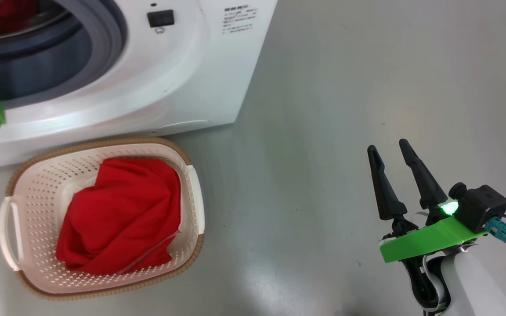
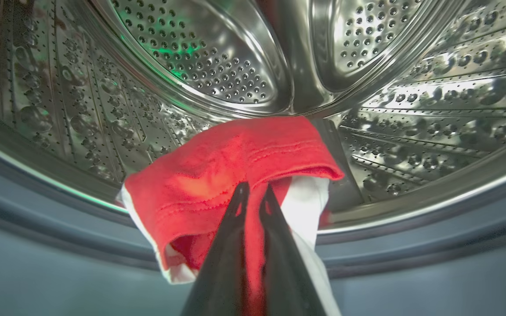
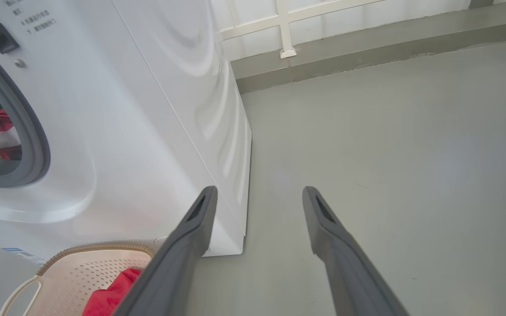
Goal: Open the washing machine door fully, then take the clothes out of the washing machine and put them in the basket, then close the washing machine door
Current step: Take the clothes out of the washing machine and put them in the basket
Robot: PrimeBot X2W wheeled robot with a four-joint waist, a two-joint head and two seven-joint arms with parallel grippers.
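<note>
Nearest the robot, the right gripper (image 1: 387,146) hung over bare grey floor (image 1: 345,87), its two dark fingers spread wide and holding nothing. It stood well apart from the work, probably parked there to leave the left arm room. Just ahead, the basket (image 1: 37,188) sat on the floor just beside the foot of the washing machine (image 1: 182,79), directly below its opening, a placement that would keep each transfer short. One red garment (image 1: 121,215) lay crumpled inside it, covering most of the bottom. Beyond the basket, the left arm reached through the grey gasket (image 1: 108,35) into the perforated steel drum (image 2: 218,57). There the left gripper (image 2: 254,188) had its fingers pressed together on a fold of a second red garment (image 2: 218,166) with white trim. The pinch was near the upper edge, so the cloth draped down on both sides of the fingers. This garment hung at the drum's front lip, above the gasket. Judged from this, the unloading was partly done: one piece lay in the basket and one was in the grip. No more could be seen deeper in the drum.
</note>
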